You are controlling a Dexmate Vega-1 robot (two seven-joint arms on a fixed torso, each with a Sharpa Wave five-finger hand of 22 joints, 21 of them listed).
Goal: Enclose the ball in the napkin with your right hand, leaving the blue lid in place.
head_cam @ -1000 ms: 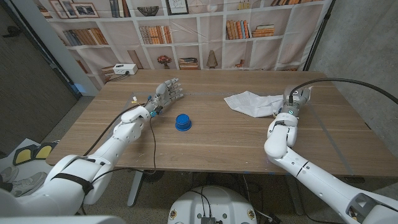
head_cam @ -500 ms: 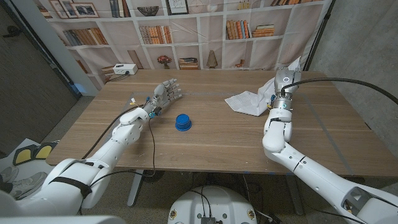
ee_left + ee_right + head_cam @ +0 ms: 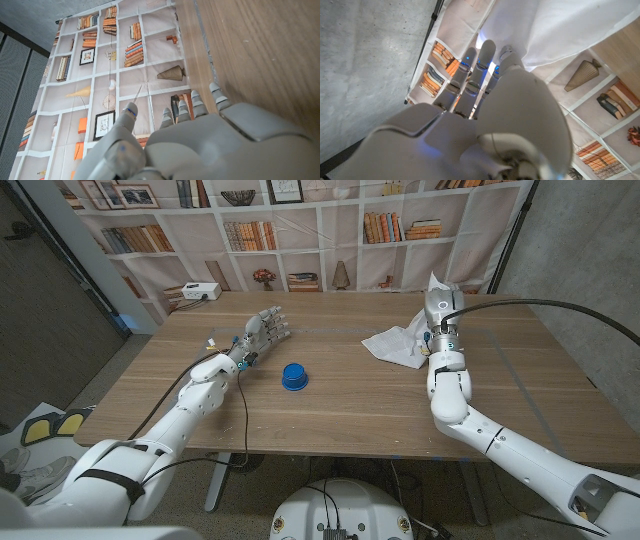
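Right robot hand (image 3: 436,308) is raised above the far right of the worktop (image 3: 350,400), holding a corner of the white napkin (image 3: 398,345); the cloth hangs from its fingers (image 3: 479,65) and trails onto the wood. The rest of the napkin lies crumpled just left of that arm. No ball can be made out. The blue lid (image 3: 293,376) sits at mid-worktop, apart from both hands. Left robot hand (image 3: 262,332) rests near the far left, holding nothing, fingers slightly apart.
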